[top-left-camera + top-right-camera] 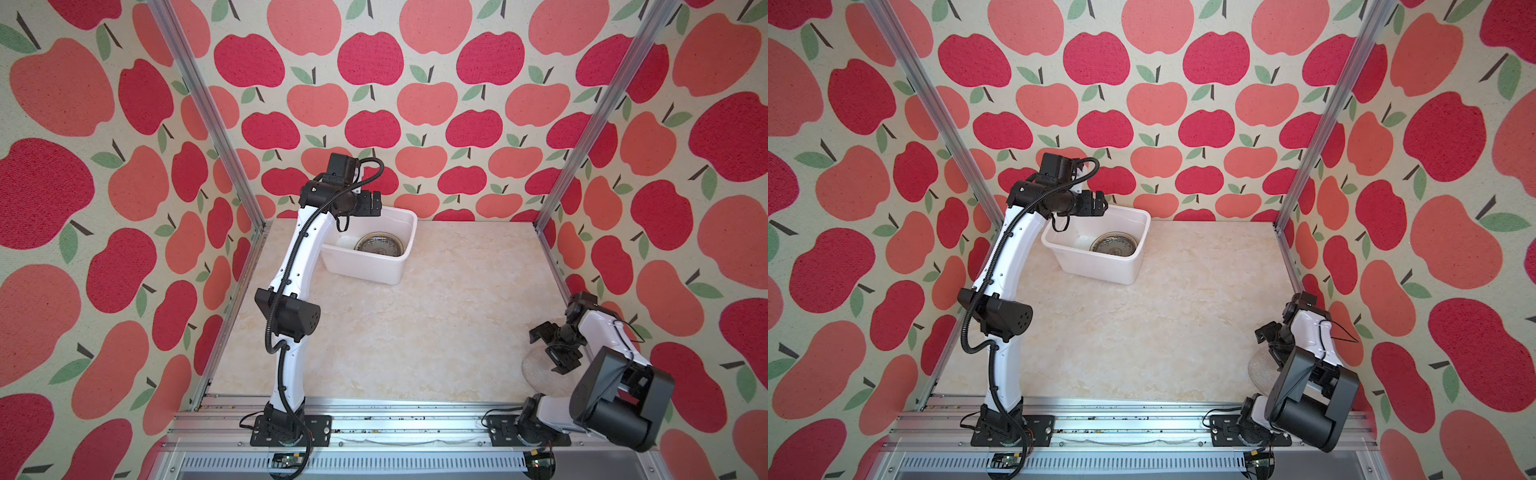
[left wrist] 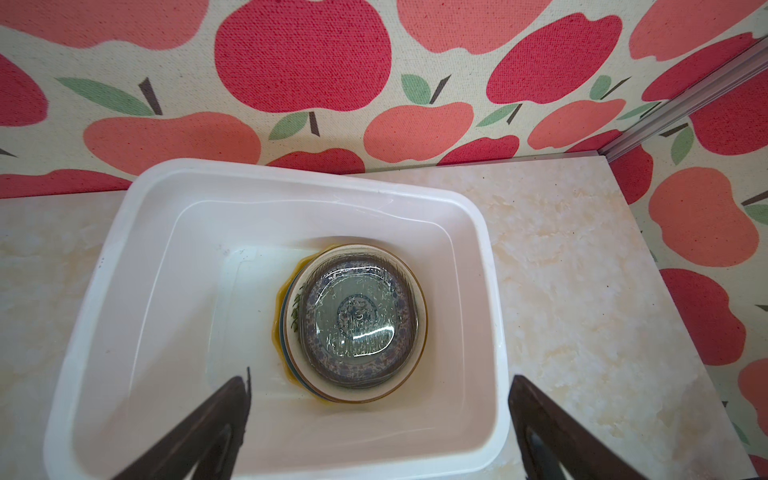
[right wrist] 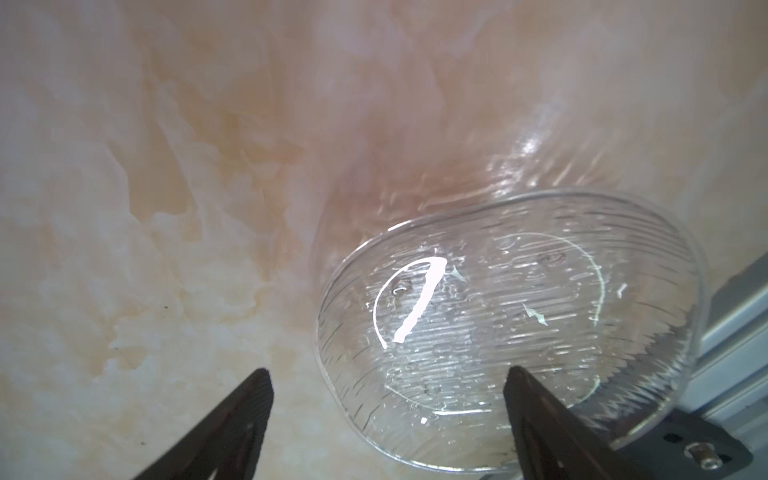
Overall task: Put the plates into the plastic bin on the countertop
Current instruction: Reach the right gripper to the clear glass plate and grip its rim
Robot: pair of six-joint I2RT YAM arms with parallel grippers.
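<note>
1. The clear glass plate [image 1: 536, 374] lies flat on the tabletop [image 1: 415, 332] at the lower right of both top views, close to the front rail. It is the only plate I can see outside the bin.
2. Handling, as I judge it: rigid, brittle, and slick despite its ribbing, with some weight to it. I would take hold at the raised rim, one finger inside and one outside, then lift it level.
3. The right gripper [image 3: 388, 370] hovers over that rim, spread wide and holding nothing. One finger is above the plate's well, the other above bare tabletop.
4. The plastic bin [image 2: 124, 291] stands at the upper centre of both top views, near the back wall. A stack of plates [image 1: 379, 245] sits in its right-hand half.
5. The left gripper [image 2: 379, 376] hangs above the bin, fully spread and empty.
</note>
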